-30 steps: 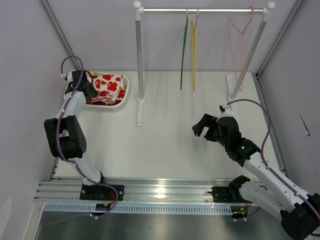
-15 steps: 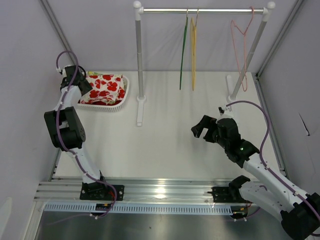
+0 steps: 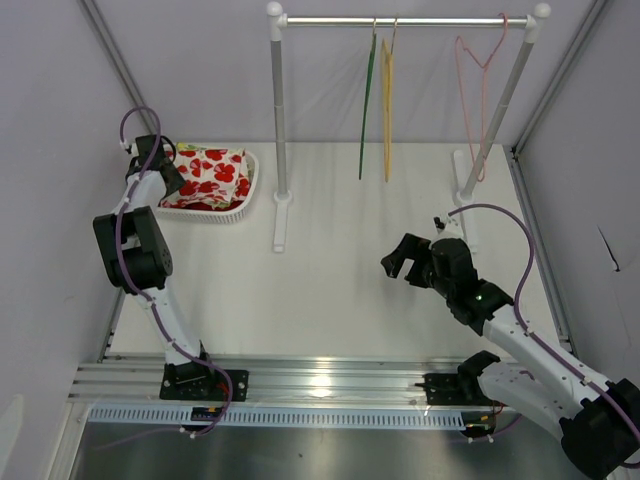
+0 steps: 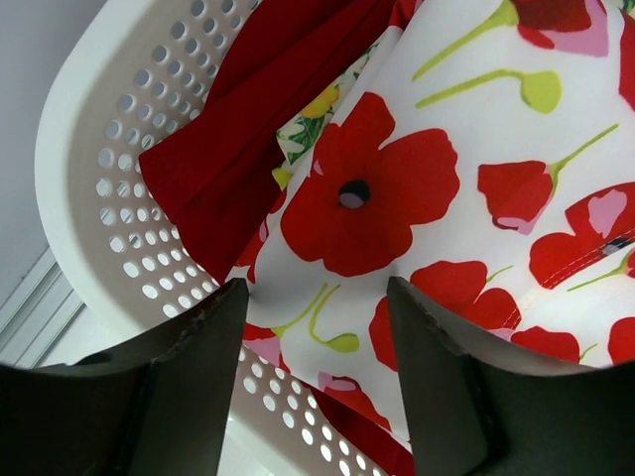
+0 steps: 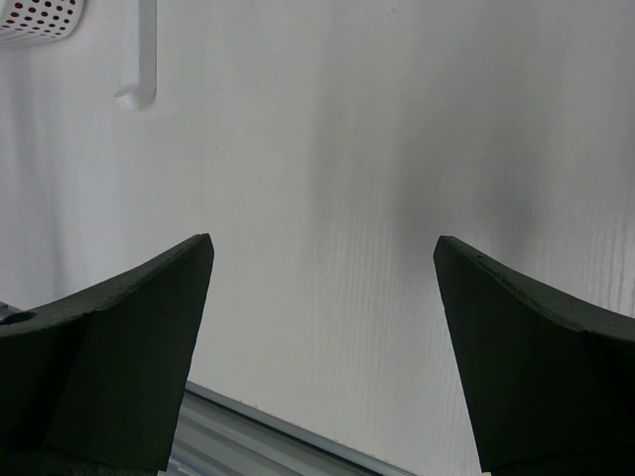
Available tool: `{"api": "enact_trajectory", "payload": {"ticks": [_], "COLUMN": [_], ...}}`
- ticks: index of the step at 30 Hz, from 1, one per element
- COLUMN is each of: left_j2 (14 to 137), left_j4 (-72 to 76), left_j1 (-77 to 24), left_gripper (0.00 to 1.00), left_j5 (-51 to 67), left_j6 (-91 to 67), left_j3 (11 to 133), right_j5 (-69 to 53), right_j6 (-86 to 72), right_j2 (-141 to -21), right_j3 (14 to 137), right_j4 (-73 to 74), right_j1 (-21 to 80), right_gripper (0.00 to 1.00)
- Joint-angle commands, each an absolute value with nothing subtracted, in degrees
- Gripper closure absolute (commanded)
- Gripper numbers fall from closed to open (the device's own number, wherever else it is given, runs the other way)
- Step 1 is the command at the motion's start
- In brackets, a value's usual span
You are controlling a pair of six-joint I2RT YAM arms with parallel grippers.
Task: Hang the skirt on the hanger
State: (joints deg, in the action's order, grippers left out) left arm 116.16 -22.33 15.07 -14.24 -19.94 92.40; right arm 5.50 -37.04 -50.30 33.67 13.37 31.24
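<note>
Skirt of white fabric printed with red poppies (image 4: 446,178) lies folded in the white perforated plastic basket (image 3: 240,205). A dark red cloth (image 4: 238,129) is tucked under it at the basket's left end (lining or a second garment, I cannot tell).

The left gripper (image 4: 316,297) hangs over that left end with its fingers parted at a middling width. They straddle the printed cloth close to the basket's wall and nothing is pinched.

A closure here could catch the red layer along with the print, or snag the perforated rim. The light basket would then likely rise with the cloth. A shallow bite is the other worry: one thin fold may slip free on the lift.

To the right of the basket stands the silver clothes rail (image 3: 400,20). It carries a green hanger (image 3: 368,100), a yellow hanger (image 3: 388,100) and, farthest from the basket, a pink wire hanger (image 3: 482,70).

The right gripper (image 3: 400,255) waits well to the right of the basket, spread wide and empty above bare table. A hanger hung this freely may swing or twist away when touched.
</note>
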Motion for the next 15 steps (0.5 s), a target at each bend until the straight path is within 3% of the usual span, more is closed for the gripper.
{"api": "enact_trajectory", "payload": {"ticks": [1, 3, 9, 15], "left_j2": [115.93, 116.10, 115.93, 115.05], "left_j4": [-21.97, -21.97, -22.94, -23.90], "left_j1": [15.56, 15.56, 15.47, 15.56], "left_gripper": [0.41, 0.46, 0.77, 1.00], "left_j5": [-13.27, -13.10, -11.87, -10.55], "left_j6": [-19.86, -19.86, -19.60, -18.90], "left_j3": [94.92, 94.92, 96.15, 98.35], "right_j5": [5.54, 5.54, 5.80, 5.36], "right_j6": [-36.65, -36.83, -36.65, -37.00], "right_j2": [-49.83, -49.83, -49.83, -50.01], "right_j3": [33.31, 33.05, 32.61, 32.61], "right_j4": [10.72, 10.63, 10.37, 9.67], "right_j1": [30.94, 30.94, 30.85, 30.76], "right_gripper": [0.01, 0.01, 0.00, 0.01]}}
